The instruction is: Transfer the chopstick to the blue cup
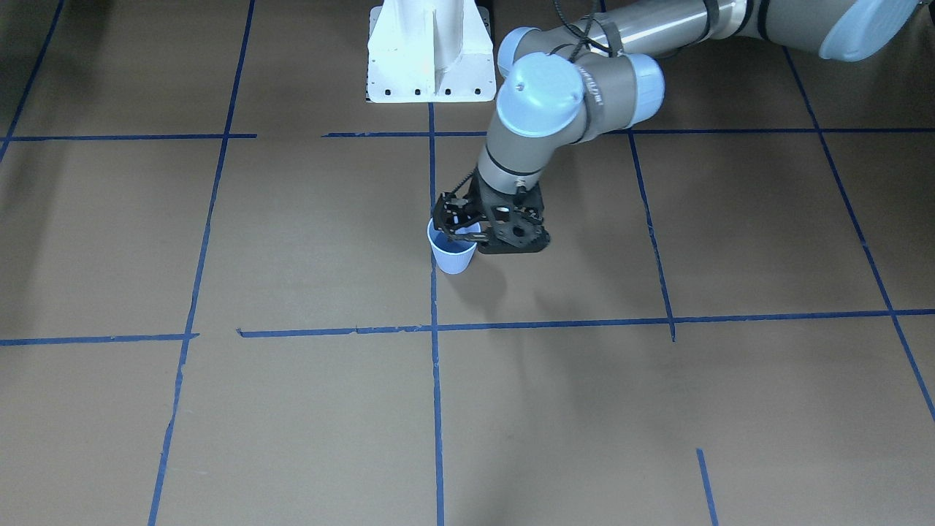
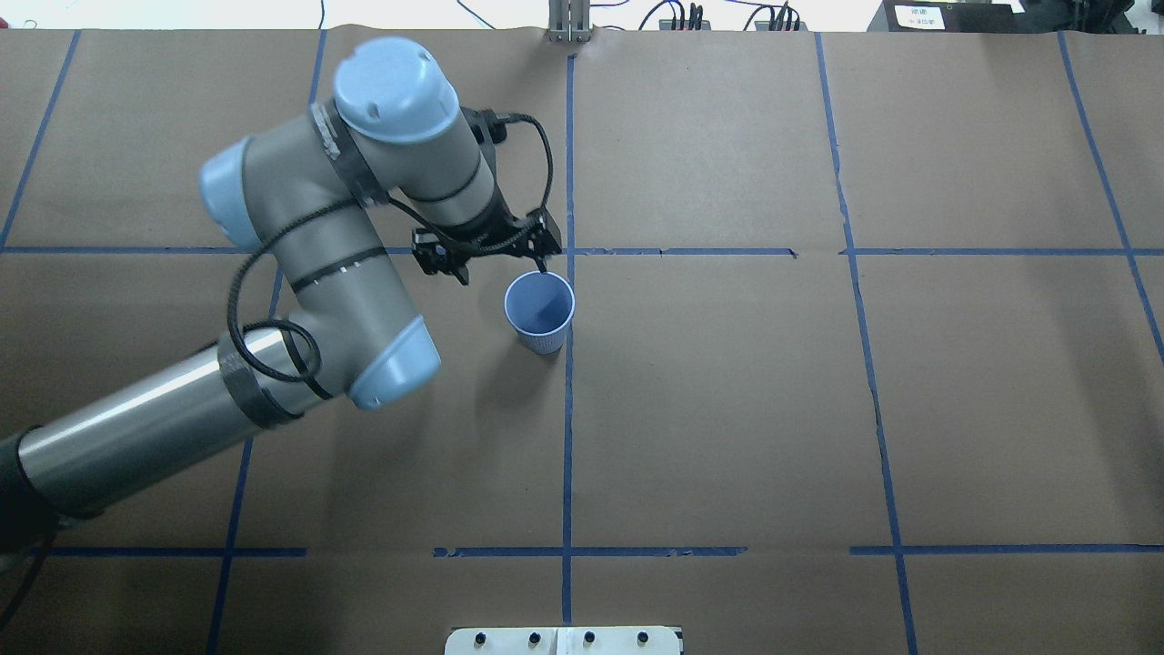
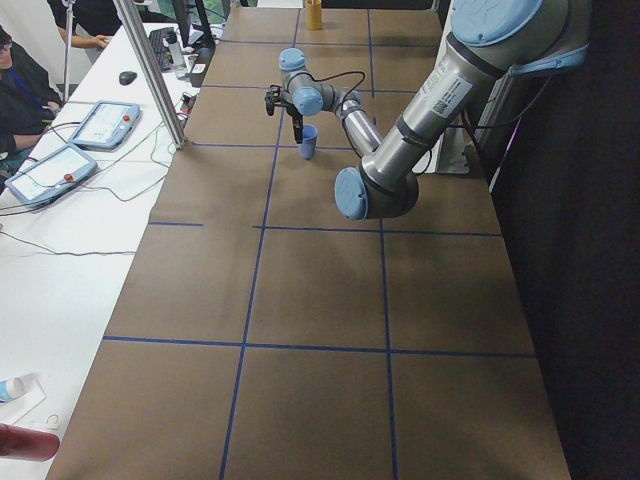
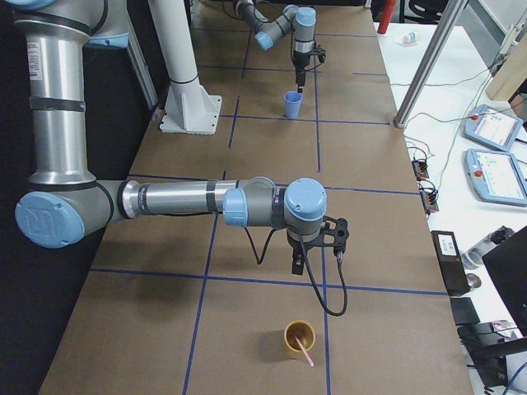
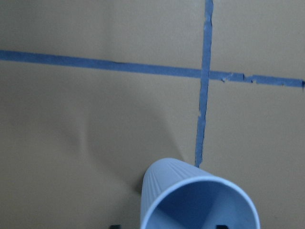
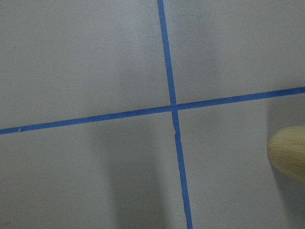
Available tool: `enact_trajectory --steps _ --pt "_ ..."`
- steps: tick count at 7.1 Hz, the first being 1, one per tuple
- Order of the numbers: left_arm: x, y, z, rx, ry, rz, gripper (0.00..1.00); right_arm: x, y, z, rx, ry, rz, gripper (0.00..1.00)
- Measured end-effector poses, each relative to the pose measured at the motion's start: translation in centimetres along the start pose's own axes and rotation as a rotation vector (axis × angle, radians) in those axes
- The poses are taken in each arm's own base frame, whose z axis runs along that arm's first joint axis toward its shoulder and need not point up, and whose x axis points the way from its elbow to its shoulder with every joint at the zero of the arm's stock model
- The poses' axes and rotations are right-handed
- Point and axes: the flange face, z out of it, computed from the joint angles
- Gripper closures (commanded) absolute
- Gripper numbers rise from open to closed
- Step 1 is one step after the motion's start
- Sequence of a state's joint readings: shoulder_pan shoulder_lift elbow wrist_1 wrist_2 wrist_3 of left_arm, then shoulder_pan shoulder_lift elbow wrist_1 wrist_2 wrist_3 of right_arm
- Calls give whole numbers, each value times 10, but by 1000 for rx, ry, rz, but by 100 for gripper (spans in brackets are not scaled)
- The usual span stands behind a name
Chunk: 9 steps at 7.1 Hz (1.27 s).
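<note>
Chopstick: we see the long, thin, pale pink chopstick (image 4: 305, 356) leaning inside a small yellow-tan round cup (image 4: 299, 338) at the right end of the table. Its upper part sticks out over the cup's near rim.
Blue cup: the small light blue ribbed plastic cup (image 1: 453, 257) stands upright near the middle of the table, well apart from the chopstick. Its base is just beside a blue tape line (image 1: 437, 365), and its mouth is open to the overhead view.
Left gripper: we find the left gripper (image 2: 502, 268) hanging just above the blue cup's far rim and pointing down. Its jaws are apart: one finger (image 2: 543, 265) sits over the rim, the other is off to the cup's left, and the wrist view shows two dark tips spread wide.
Right gripper: the right gripper (image 4: 318, 255) hangs above the table just on the far side of the yellow-tan cup. It shows only in the side view, so we cannot tell whether its jaws are apart or together.
Right wrist view: we see a crossing of tape lines, with the yellow-tan cup's side at the right edge.
Table: brown paper (image 1: 730, 234) covers it, marked into a grid by blue tape.
Base: a white pedestal (image 1: 431, 51) stands at the robot's side of the table.
</note>
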<state>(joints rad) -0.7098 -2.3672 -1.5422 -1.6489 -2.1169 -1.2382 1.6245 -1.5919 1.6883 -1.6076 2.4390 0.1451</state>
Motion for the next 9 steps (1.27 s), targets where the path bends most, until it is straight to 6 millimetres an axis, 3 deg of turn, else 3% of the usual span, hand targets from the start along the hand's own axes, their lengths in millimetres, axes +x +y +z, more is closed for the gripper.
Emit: enact_trajectory --steps 2,4,6,8,9 --pt "-40 -37 -62 -2 -9 -7 0 19 2 -8 17 3 -57 0" --pt "-74 -57 -113 13 -54 24 0 71 7 -20 44 8 -66 0" --pt "-86 -65 -131 15 -63 31 0 104 1 -28 82 35 -91 0" --pt "-87 -65 -135 19 -61 34 0 139 -29 -6 80 39 -103 0" --pt "-87 -65 -138 22 -58 35 0 154 -29 8 66 12 -60 0"
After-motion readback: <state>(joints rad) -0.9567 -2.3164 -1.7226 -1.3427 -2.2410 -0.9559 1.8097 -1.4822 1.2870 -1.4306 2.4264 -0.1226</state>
